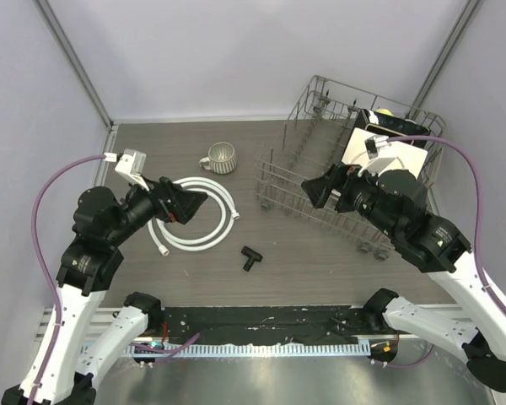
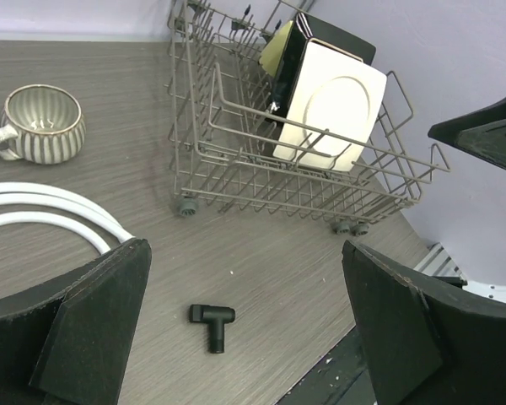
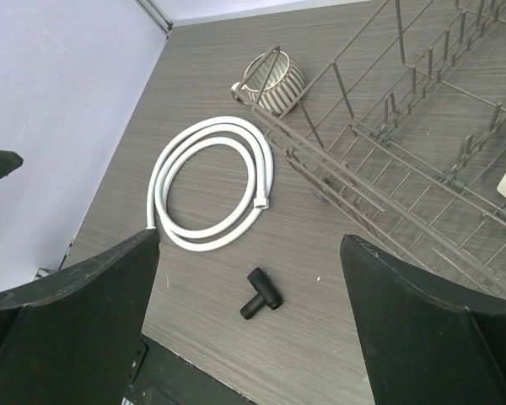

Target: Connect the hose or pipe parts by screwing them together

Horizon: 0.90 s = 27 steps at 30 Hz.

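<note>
A white hose (image 1: 228, 202) lies coiled flat on the table at the left, with one end nut (image 1: 235, 218) on its right side and another (image 1: 163, 250) at the front left. The small black T-shaped fitting (image 1: 251, 257) lies alone in front of the coil. My left gripper (image 1: 185, 202) hovers open over the coil's left part, holding nothing. My right gripper (image 1: 320, 190) hangs open over the dish rack's near edge, also holding nothing. The left wrist view shows the fitting (image 2: 212, 321) between my open fingers and hose loops (image 2: 59, 207) at the left. In the right wrist view I see the coil (image 3: 266, 169) and the fitting (image 3: 261, 295).
A grey ribbed mug (image 1: 222, 156) stands behind the coil. A wire dish rack (image 1: 274, 190) fills the right back of the table and holds a cream plate (image 1: 388, 152). Grey walls close in at the left, back and right. A black strip runs along the near edge.
</note>
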### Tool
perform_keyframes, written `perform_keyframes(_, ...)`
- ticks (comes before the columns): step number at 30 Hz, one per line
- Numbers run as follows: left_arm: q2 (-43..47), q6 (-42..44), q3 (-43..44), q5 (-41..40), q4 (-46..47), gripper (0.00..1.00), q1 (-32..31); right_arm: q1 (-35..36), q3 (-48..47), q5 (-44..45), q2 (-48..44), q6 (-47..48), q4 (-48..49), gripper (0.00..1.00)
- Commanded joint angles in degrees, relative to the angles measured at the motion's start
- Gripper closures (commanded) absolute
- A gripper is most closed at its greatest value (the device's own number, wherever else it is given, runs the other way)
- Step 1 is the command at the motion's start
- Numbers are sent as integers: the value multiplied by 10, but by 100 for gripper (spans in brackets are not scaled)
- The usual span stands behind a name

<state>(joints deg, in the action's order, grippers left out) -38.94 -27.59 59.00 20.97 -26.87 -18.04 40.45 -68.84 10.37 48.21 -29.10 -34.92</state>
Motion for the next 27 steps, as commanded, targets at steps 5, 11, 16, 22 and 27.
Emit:
perform_keyframes(5, -13, 1, -1, -21, 0, 0, -2, 2, 15, -1, -16, 4, 19, 6)
perform_keyframes(11, -19, 11, -2, -46, -11, 0, -1, 2, 21, 9, -15, 4, 16, 6)
perform_keyframes(16, -66, 7, -1, -145, -53, 0, -2, 2, 27, 37, -6, -14, 1, 6)
perform_keyframes(22, -162, -53, 34, -326, -183, 0, 9, 2, 18, 24, 6, 32, -11, 10)
perform_keyframes(27, -194, -104, -2, -299, -199, 0, 76, 2, 10, -129, 36, 61, 44, 24)
